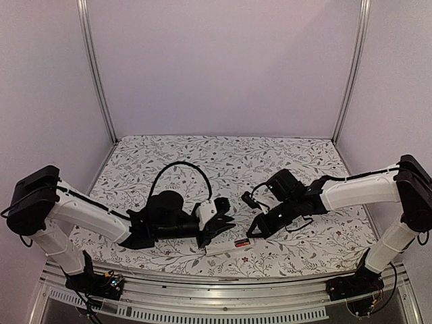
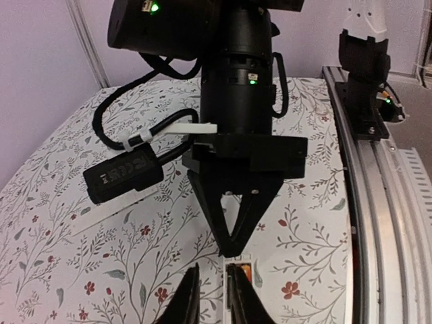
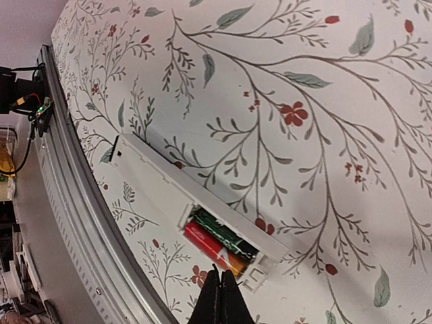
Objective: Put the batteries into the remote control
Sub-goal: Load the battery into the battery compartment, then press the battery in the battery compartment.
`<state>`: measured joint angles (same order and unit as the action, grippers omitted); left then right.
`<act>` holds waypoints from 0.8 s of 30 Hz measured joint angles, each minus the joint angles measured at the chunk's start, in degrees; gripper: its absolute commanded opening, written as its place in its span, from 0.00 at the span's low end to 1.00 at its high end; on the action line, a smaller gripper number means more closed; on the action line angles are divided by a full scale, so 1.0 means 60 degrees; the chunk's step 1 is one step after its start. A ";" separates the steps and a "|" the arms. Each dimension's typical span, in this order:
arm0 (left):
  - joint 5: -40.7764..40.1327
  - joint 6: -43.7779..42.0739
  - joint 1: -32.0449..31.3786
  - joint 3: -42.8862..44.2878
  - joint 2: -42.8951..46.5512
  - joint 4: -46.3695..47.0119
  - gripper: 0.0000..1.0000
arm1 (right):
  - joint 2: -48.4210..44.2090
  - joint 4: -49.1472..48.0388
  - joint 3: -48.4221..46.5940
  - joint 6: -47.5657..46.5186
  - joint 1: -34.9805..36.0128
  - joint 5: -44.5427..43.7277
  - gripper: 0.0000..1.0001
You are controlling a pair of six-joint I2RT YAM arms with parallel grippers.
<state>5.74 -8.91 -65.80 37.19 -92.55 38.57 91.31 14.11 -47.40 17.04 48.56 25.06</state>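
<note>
The white remote control (image 3: 158, 179) lies back-up near the table's front edge, also in the top view (image 1: 223, 248). Its open compartment holds the red battery (image 3: 210, 246) and the green battery (image 3: 229, 231) side by side. My right gripper (image 3: 221, 287) is shut and empty, its tip just beside the red battery's orange end; it also shows in the left wrist view (image 2: 233, 250). My left gripper (image 2: 210, 297) is open a little, and its right finger (image 2: 239, 297) sits over the remote (image 2: 248, 262); I cannot tell if it touches.
A pale flat cover strip (image 2: 101, 217) lies on the floral cloth to the left of the remote, partly under the right arm's camera box (image 2: 125, 174). The metal front rail (image 3: 74, 202) runs close along the remote.
</note>
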 measured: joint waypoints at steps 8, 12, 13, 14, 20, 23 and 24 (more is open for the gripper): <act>-0.1399 0.0576 0.0415 -0.1552 0.1632 0.0251 0.22 | 0.0954 -0.0219 -0.1031 -0.0317 0.0452 0.0714 0.00; -0.1872 0.0743 0.0499 -0.1891 0.2131 0.0310 0.22 | 0.1279 -0.0211 -0.1064 -0.0419 0.0452 0.0841 0.00; -0.1953 0.0758 0.0506 -0.1927 0.2178 0.0313 0.23 | 0.1377 -0.0215 -0.1064 -0.0448 0.0452 0.0882 0.00; -0.2025 0.0776 0.0510 -0.1960 0.2204 0.0313 0.23 | 0.1501 -0.0215 -0.1064 -0.0463 0.0452 0.0918 0.00; -0.2208 0.0787 0.0521 -0.2018 0.2251 0.0317 0.23 | 0.1938 -0.0361 -0.1104 -0.0510 0.0444 0.1071 0.00; -0.2295 0.0783 0.0539 -0.2073 0.2266 0.0357 0.23 | 0.1934 -0.0277 -0.1158 -0.0565 0.0444 0.1016 0.00; -0.2310 0.0787 0.0550 -0.2098 0.2266 0.0379 0.23 | 0.1934 -0.0157 -0.1242 -0.0601 0.0452 0.0958 0.00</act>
<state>-8.12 -4.19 -62.50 24.60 -78.96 40.84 102.91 13.17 -54.85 13.43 51.27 30.81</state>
